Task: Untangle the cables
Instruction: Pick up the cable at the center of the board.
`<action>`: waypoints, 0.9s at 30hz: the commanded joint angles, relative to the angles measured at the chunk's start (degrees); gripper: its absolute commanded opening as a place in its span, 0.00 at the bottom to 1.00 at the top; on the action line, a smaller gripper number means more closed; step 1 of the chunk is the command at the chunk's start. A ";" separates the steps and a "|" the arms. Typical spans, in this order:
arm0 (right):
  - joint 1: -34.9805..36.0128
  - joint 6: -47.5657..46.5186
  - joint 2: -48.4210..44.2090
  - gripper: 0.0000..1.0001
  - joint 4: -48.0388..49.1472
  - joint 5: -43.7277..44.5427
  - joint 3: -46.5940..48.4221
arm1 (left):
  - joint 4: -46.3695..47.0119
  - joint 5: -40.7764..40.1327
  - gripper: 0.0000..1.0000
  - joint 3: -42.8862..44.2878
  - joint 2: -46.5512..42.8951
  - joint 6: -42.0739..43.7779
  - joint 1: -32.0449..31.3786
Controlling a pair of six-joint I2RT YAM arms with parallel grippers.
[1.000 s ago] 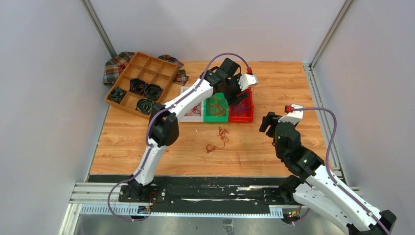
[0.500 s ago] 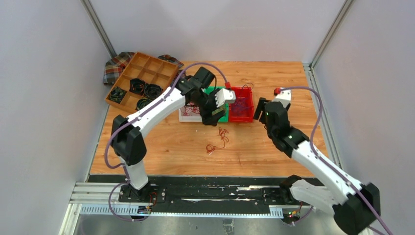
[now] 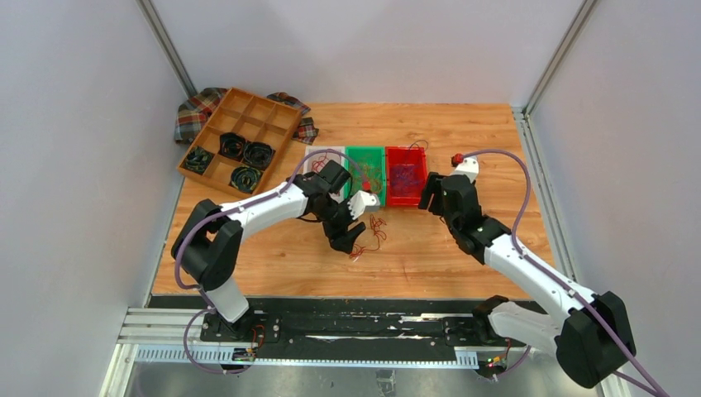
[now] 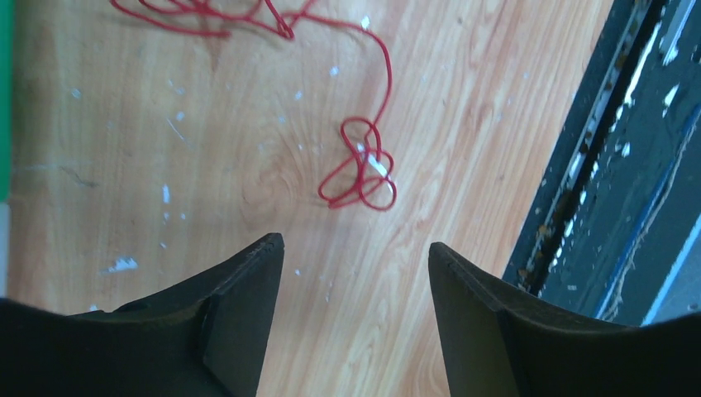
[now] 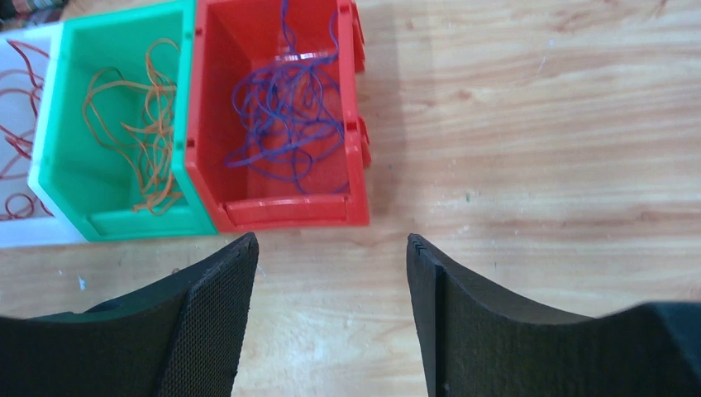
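Note:
Loose red cables (image 3: 372,231) lie tangled on the wooden table in front of the bins. In the left wrist view a small red loop (image 4: 360,169) lies just ahead of the fingers, with more of the tangle (image 4: 207,8) at the top edge. My left gripper (image 3: 351,237) (image 4: 355,244) is open and empty, low over the table beside these cables. Purple cables (image 5: 289,107) lie in the red bin (image 5: 281,211), orange cables (image 5: 132,132) in the green bin (image 5: 124,223), and red cables (image 5: 16,124) in the white bin. My right gripper (image 3: 430,194) (image 5: 331,240) is open and empty, just right of the red bin.
The three bins (image 3: 407,175) stand in a row at mid-table. A wooden compartment tray (image 3: 244,141) with black coiled bundles sits at the back left, on a plaid cloth (image 3: 198,107). The black rail (image 3: 355,318) runs along the near edge.
My left arm swung back from above the bins and came down beside the loose red cables. My right arm reached forward and left toward the red bin.

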 commanded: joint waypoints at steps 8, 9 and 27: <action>0.09 4.12 -8.63 0.66 -3.09 -0.57 -6.81 | 15.38 6.09 0.63 -1.38 5.94 -2.57 -1.90; 0.10 4.30 -9.12 0.66 -3.38 -0.42 -6.96 | 14.61 6.43 0.60 -1.26 6.61 -1.95 -2.16; 4.49 -0.43 -10.29 0.58 9.20 -13.99 -9.50 | -14.93 3.14 0.01 6.72 -12.82 13.39 -2.33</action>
